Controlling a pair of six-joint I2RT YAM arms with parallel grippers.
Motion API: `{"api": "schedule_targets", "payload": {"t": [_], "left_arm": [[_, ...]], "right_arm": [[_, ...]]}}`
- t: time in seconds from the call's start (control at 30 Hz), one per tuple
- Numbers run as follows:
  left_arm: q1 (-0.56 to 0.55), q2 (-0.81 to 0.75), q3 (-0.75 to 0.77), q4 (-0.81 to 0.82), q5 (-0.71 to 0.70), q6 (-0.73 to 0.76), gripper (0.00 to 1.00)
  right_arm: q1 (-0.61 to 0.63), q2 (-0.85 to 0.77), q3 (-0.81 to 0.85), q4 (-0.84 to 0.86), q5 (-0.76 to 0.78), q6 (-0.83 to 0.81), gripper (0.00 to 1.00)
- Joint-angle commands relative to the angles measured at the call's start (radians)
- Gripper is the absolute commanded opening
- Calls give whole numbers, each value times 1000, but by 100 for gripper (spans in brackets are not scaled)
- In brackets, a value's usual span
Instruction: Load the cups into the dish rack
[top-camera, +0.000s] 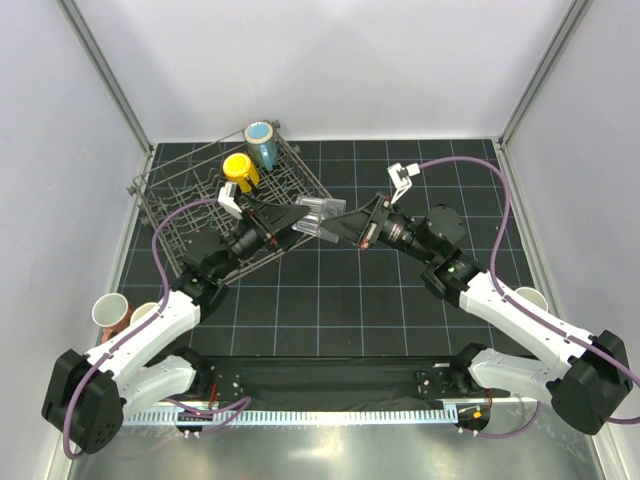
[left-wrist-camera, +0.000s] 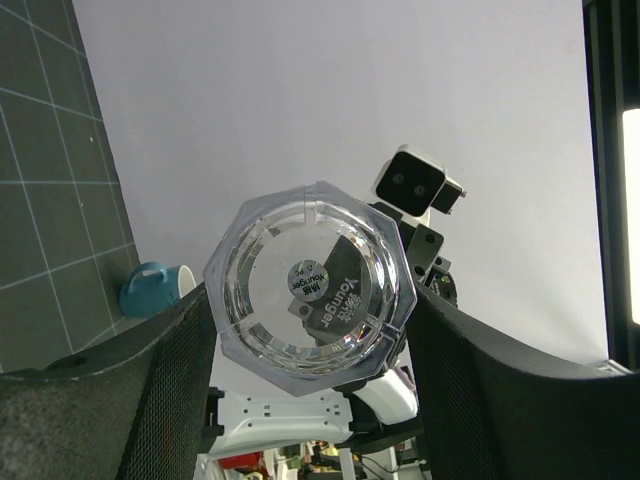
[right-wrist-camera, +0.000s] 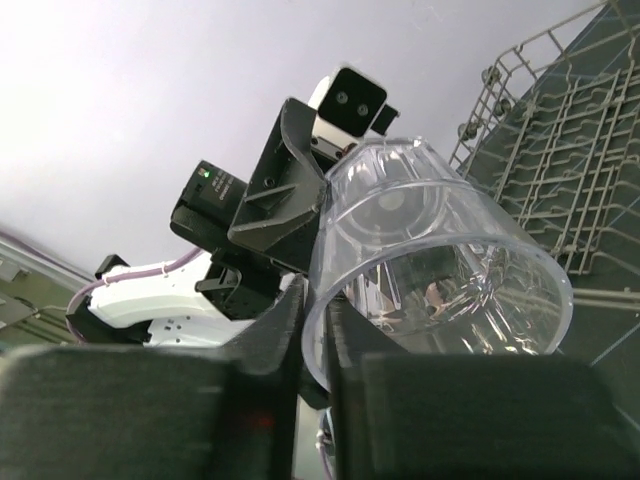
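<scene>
Grey dish rack (top-camera: 185, 195) sits far-left on the bench (top-camera: 400, 300), and the clear tumbler (top-camera: 320, 222) hangs mid-air by its right corner. It looks light, stiff and slick. The right claw (right-wrist-camera: 312, 330) pinches the rim wall and the left claw (left-wrist-camera: 310, 330) straddles the base, the safer hold; can't tell if the left pads touch.

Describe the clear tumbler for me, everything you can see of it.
The clear tumbler looks like transparent plastic, empty, with a round rim, faceted base and a small round label under it. It lies sideways in mid-air near the dish rack. The right gripper pinches its rim wall; the left gripper brackets its base, contact unclear.
</scene>
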Motion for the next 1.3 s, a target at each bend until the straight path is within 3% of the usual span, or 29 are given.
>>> {"api": "schedule_targets", "payload": {"t": [0.0,0.13,0.3,0.47,0.7,0.9,1.13,1.27], "left_arm": [[-8,-18,45,73,-14,33,0],[-6,-59,43,13,-51,81,0],[-6,-102,82,-123,-72,181,0],[-6,-125,196,-452,-121,415,0],[-6,-72,327,-662,-354,731,0],[7,108,417,-657,-510,988,0],[30,431,548,-530,-712,1141,0],[35,577,632,-469,-776,1198,0]], "right_arm": [[5,18,13,-20,-13,-52,21],[5,8,35,-87,12,-103,50],[5,-29,38,-164,47,-146,63],[2,-80,47,-279,96,-192,67],[-15,-228,113,-661,350,-333,68],[-33,-351,145,-876,499,-371,68],[-35,-334,347,-1213,680,-488,68],[-35,-317,417,-1302,713,-485,68]]}}
